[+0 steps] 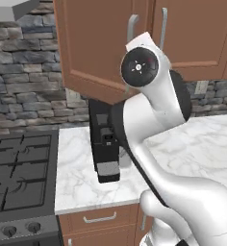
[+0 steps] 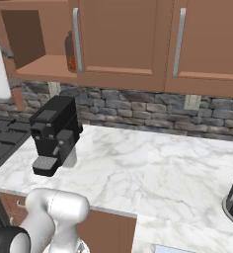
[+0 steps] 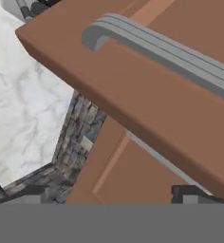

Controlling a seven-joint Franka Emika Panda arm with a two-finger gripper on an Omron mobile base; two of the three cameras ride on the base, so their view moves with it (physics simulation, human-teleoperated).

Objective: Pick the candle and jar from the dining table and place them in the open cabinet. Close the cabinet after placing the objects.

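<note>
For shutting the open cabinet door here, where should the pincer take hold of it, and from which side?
Best at the silver bar handle on the open cabinet door, probably from the door's front face, with one finger on either side of the bar. It stands off the flat panel on a curved end, leaving a gap behind it. The pincer is open and near the door's edge. Pushing the flat face might also work.

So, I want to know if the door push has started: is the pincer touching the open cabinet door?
Cannot tell. In the hand view the cabinet door and its handle loom close ahead of the open pincer, but neither contact nor a gap shows plainly.
</note>
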